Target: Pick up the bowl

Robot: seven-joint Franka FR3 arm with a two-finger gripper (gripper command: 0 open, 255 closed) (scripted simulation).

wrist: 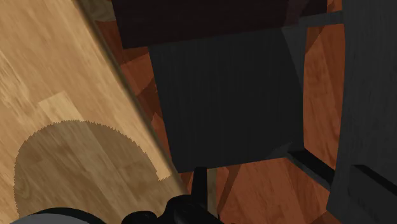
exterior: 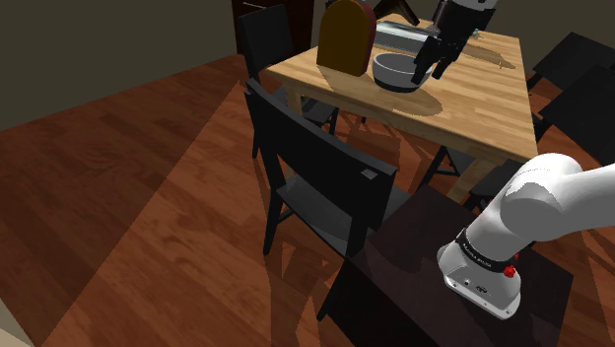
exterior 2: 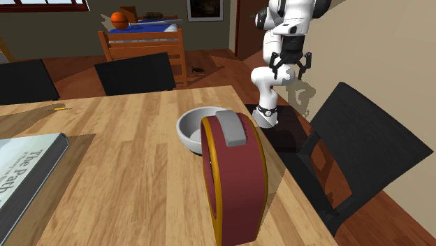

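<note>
Shoulder view: the tool (exterior: 434,73), spread wide and empty, is hovering over the tabletop (exterior: 483,99), the bowl (exterior: 394,71) sitting just below and beside it; closing and lifting are yet to come.

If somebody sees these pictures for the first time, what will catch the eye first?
Most likely the dark red arched object with a gold rim, which stands upright on the wooden table, nearest the camera in the second exterior view. Directly behind it sits the grey bowl, and beyond that the black gripper hangs open in the air.
</note>
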